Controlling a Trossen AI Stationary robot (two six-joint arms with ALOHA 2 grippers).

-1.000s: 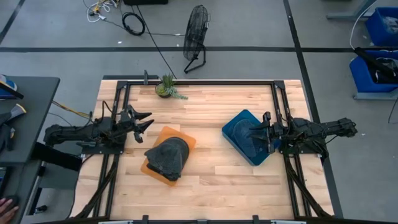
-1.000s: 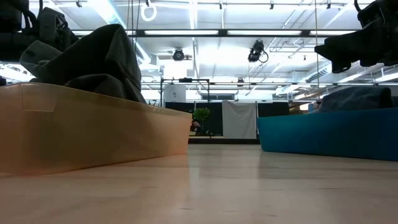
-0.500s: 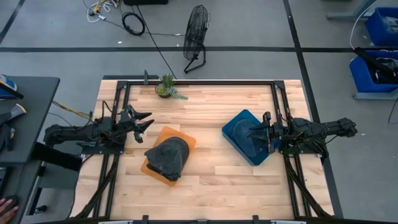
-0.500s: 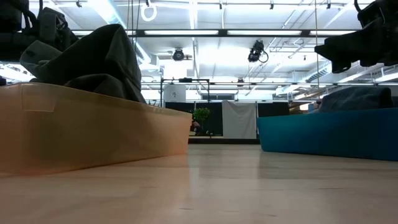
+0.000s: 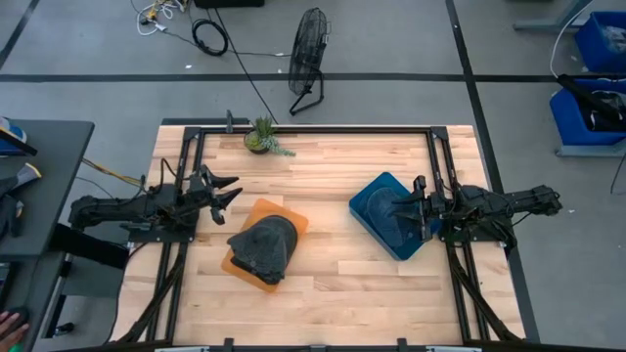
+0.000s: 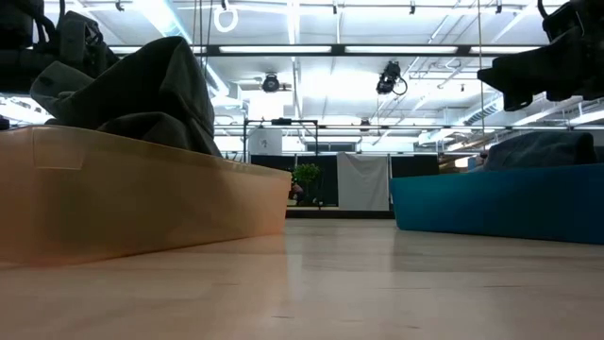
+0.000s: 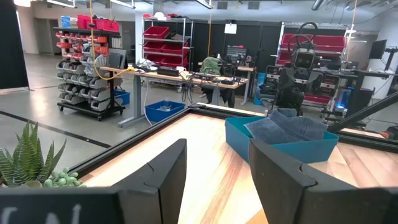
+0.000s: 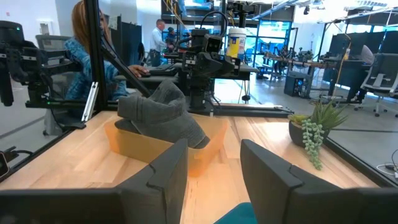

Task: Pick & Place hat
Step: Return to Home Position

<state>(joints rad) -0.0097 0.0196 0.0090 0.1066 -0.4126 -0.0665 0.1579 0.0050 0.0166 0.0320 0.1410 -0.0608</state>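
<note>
orange bin (image 5: 286, 213), blue bin (image 5: 375, 190), potted plant (image 5: 260, 138)

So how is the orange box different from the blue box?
The orange box sits on the left, near the left gripper; the blue box sits on the right, partly under the right gripper. The orange box holds a heap of black caps; the blue box holds blue-grey cloth. Both lie turned at a slant on the wooden table.

orange bin (image 5: 281, 211), dark grey-black caps (image 5: 262, 246). blue bin (image 5: 371, 194), faded blue-grey cloth (image 7: 292, 126). desk (image 5: 333, 293) pale wood grain, black frame (image 5: 323, 128). green plant (image 5: 261, 137).
</note>
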